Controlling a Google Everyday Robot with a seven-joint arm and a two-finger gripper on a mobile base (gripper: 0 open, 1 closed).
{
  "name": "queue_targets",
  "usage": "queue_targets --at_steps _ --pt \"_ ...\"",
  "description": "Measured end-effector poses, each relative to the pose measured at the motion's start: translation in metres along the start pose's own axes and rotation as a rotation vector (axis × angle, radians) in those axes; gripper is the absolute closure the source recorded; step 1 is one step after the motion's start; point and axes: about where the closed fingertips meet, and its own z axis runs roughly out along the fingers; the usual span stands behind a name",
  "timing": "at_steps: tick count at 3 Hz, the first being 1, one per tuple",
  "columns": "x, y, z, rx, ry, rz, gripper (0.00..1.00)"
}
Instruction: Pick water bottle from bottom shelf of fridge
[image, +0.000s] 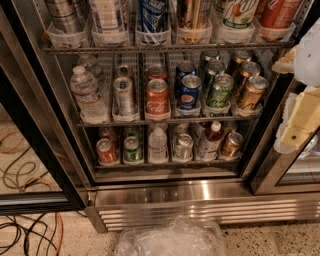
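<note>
The fridge (165, 192) stands open in front of me. The bottom shelf (165, 162) is a silver wire rack with six lanes. The water bottle (158, 144), small and clear with a white cap and pale label, stands upright in the third lane from the left. It is between a green can (132, 149) and a silver can (183, 146). A white-capped bottle of dark drink (209, 141) stands further right. My gripper (299, 117), white and pale yellow, is at the right edge of the view. It is in front of the fridge's right frame, higher than the water bottle and far to its right.
The rack above holds a bigger ribbed clear bottle (87, 93), a Coca-Cola can (157, 98), a Pepsi can (189, 93) and green and bronze cans. A slatted steel grille (210, 210) forms the base. Crumpled clear plastic (170, 239) lies on the floor. Cables (25, 232) lie at left by the black door frame (42, 150).
</note>
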Motion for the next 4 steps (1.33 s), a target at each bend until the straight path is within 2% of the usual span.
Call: queue_targets --at_steps 1,2,4 --pt "0.000 0.000 0.000 0.000 0.000 0.000 0.00" --pt "-0.011 0.000 0.014 -0.003 -0.047 0.025 0.00" --pt "-0.078 0.006 0.102 -0.042 -0.276 0.138 0.00"
